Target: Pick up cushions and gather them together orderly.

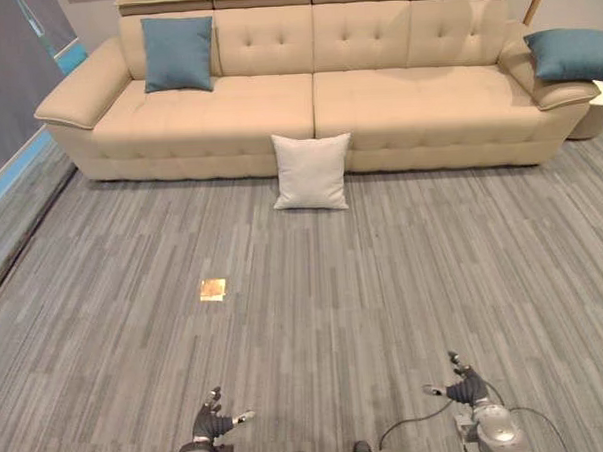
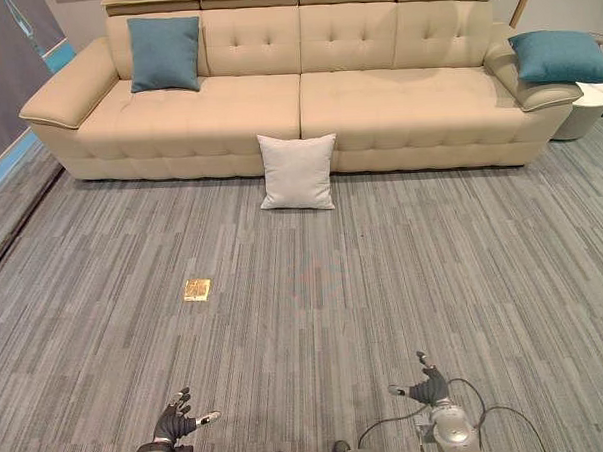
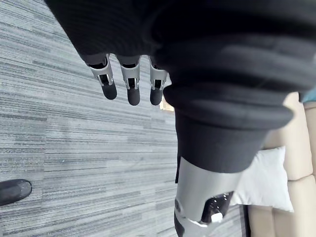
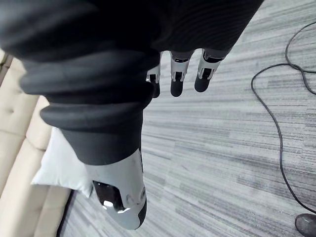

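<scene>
a plain white square cushion (image 1: 311,172) leans upright against the sofa (image 1: 376,103).

Head stereo pair facing sofa (image 1: 316,105), close wrist views, all share white cushion (image 1: 311,172)

**Bright, even indoor light with soft shadows**

The cream sofa (image 1: 316,105) at 12 o'clock is lit evenly. A thin dark shadow runs along its base. The white cushion (image 1: 311,172) casts a faint, soft shadow on the grey carpet (image 1: 405,302). A small golden patch (image 1: 213,289) gleams at 8 o'clock.
</scene>
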Controlling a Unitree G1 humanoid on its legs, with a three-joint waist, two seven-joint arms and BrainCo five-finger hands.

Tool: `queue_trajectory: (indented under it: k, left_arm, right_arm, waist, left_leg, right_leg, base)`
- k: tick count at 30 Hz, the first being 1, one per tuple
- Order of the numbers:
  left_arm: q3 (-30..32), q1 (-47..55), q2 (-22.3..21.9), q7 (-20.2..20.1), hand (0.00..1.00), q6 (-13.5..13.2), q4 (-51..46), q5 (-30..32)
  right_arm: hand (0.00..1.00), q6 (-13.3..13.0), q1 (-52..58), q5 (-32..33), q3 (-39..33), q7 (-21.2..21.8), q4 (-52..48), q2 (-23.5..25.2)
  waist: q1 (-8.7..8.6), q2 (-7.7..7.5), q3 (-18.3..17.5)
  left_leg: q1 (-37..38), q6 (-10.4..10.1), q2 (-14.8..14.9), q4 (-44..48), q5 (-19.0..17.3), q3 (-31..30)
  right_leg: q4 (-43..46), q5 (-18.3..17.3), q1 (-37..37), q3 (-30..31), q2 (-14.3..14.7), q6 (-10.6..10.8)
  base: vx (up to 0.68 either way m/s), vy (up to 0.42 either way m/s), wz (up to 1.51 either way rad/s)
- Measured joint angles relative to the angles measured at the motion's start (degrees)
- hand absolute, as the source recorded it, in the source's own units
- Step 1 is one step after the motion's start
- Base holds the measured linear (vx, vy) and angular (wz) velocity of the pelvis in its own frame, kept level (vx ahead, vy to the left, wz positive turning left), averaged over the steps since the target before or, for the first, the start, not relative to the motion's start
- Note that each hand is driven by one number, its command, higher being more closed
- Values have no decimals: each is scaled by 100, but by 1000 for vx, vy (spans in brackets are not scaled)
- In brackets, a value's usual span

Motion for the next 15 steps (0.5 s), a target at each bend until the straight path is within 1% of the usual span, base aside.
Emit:
queue_trajectory:
  k: [4, 7, 11, 15]
  left_arm:
    - [197, 41, 10, -1, 0, 1, 2, 0]
    - [198, 107, 44, -2, 0, 2, 6, 0]
    - [198, 153, 55, -3, 0, 6, 12, -1]
    - [196, 149, 54, -3, 0, 10, 13, -111]
  right_arm:
    - [0, 11, 11, 42, -49, 2, 243, -42]
    - [0, 20, 10, 195, -161, 8, 397, -42]
    - [0, 29, 3, 454, -293, 6, 492, -47]
    - [0, 38, -78, 554, -327, 6, 656, -47]
  waist:
    - [-4, 30, -29]
    - [-4, 52, -47]
    - [-1, 43, -59]
    - [0, 28, -67]
  left_leg:
    - [1, 2, 13, -1, 0, -7]
    - [0, 4, 22, -15, 1, -8]
    - [4, 7, 45, -83, 4, -5]
    - [-5, 9, 58, -111, 6, -2]
  right_leg:
    - [-3, 3, -11, -38, 9, -3]
    - [-31, 14, -10, -44, 21, -16]
    - [-56, 26, -15, -50, 55, -29]
    - [-76, 27, -17, -61, 75, -31]
  base:
    - [-36, -16, 4]
    - [0, 0, 0]
    - [0, 0, 0]
    - [0, 0, 0]
